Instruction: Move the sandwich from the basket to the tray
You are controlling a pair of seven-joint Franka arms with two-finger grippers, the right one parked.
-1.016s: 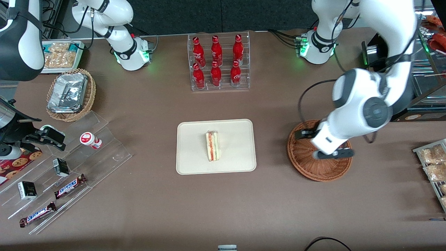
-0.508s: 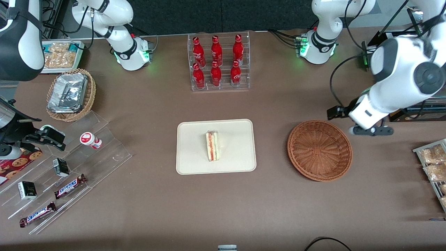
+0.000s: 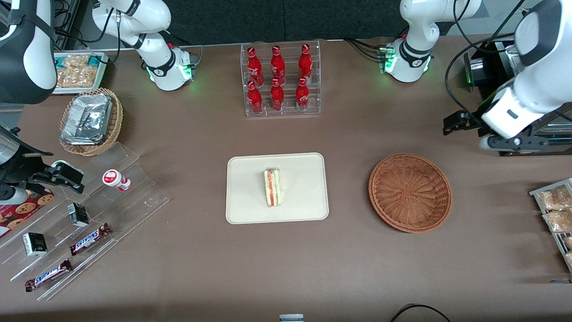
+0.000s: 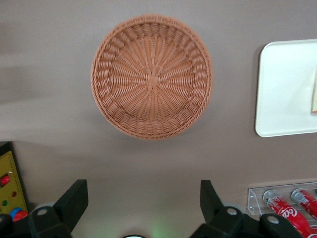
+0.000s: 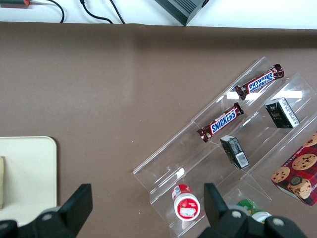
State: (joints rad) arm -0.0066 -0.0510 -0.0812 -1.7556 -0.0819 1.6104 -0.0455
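The sandwich (image 3: 272, 187) lies on the tray (image 3: 304, 179) in the centre of the front view. It rests on its side near the tray's middle, with the red and green filling stripes facing up. Bare cream surface shows all round it, so it is clear of the rim. The tray sits flat on the brown table (image 3: 286, 259).

Beside the tray, toward the working arm's end of the table, is the reddish-brown basket (image 3: 410, 192). It has nothing in it, and a strip of table separates it from the tray. The wrist camera looks straight down into the same basket (image 4: 151, 77), and only weave shows. An edge of the tray (image 4: 285, 89) and a sliver of the sandwich (image 4: 314, 91) show at that picture's border.

The left gripper (image 3: 485, 133) hangs in the air, higher in the frame than the basket and farther toward the working arm's end of the table. It is not over the basket in the front view. Its jaws stand wide apart with nothing between them, and in the wrist view the two dark fingers (image 4: 74, 201) frame bare table.

At the top centre of the front frame, a clear rack holds six red cola bottles (image 3: 277, 80). Toward the parked arm's end are a tan basket of foil packets (image 3: 91, 120) and clear stepped shelves with Snickers bars (image 3: 89, 239).
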